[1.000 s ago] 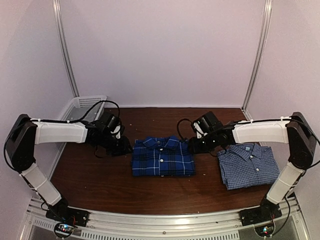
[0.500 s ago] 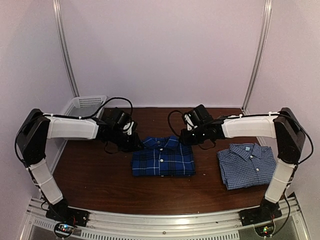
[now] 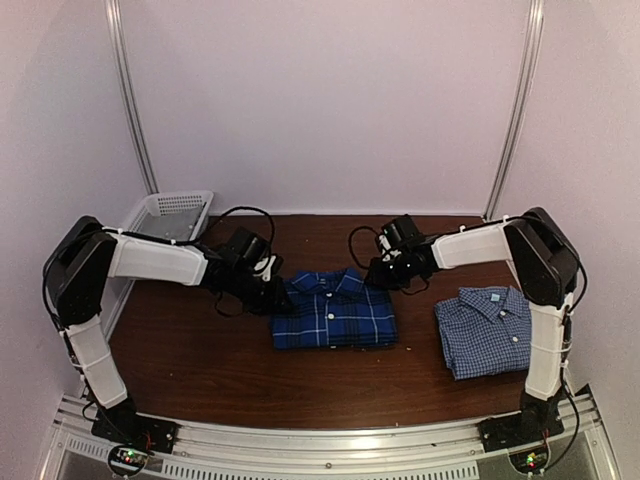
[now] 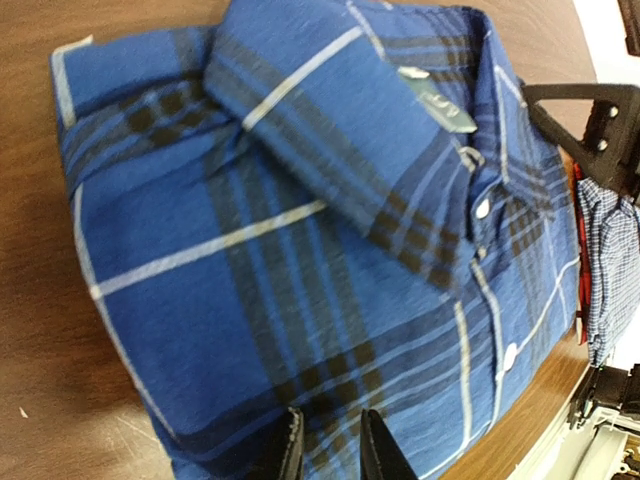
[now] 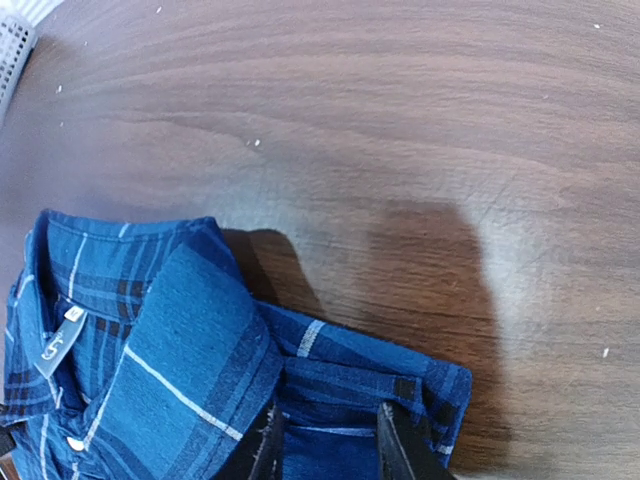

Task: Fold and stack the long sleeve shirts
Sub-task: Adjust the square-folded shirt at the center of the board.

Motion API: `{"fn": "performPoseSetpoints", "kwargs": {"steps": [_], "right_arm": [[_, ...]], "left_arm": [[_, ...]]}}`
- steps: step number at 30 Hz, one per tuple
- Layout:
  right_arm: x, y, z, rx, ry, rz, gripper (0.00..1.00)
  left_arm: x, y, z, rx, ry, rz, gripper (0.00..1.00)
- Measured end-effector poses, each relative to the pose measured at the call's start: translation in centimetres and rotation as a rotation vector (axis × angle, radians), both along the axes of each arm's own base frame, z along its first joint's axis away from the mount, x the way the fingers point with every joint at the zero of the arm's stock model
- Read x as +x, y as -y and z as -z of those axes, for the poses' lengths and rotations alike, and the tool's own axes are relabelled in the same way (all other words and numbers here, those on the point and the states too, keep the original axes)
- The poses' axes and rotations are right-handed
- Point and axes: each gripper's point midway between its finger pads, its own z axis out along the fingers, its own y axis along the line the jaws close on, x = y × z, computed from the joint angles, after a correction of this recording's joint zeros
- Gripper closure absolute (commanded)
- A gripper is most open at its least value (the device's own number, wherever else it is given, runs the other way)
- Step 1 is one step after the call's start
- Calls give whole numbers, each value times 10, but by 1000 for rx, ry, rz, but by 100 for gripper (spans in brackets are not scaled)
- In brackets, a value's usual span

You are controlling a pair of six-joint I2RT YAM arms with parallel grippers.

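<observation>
The dark plaid shirt (image 3: 333, 310) lies folded, collar to the back, mid-table. It fills the left wrist view (image 4: 300, 230), and its collar and shoulder show in the right wrist view (image 5: 170, 370). The paler check shirt (image 3: 495, 330) lies folded at the right, apart from it, and its edge shows in the left wrist view (image 4: 610, 270). My left gripper (image 3: 272, 293) is at the plaid shirt's left side, its jaws (image 4: 330, 450) narrow with cloth between them. My right gripper (image 3: 381, 276) is at the back right corner, its jaws (image 5: 330, 445) part open round the folded shoulder.
A white mesh basket (image 3: 176, 205) stands at the back left against the wall, and its corner shows in the right wrist view (image 5: 12, 50). Bare brown table (image 3: 200, 350) lies in front of the shirts. White walls enclose the back and sides.
Both grippers have moved inward, the left onto the plaid shirt's left side, the right onto its back right corner. The shirt has shifted slightly to the right and turned a little. The check shirt has not moved.
</observation>
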Motion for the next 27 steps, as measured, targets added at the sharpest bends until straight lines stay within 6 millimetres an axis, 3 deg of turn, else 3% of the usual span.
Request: {"fn": "performPoseSetpoints", "kwargs": {"steps": [8, 18, 27], "right_arm": [[7, 6, -3, 48, -13, 15, 62], [30, 38, -5, 106, -26, 92, 61], [26, 35, -6, 103, -21, 59, 62]], "left_arm": [[-9, -6, 18, 21, -39, 1, 79], [-9, -5, 17, 15, -38, 3, 79], [-9, -5, 16, 13, -37, 4, 78]]}}
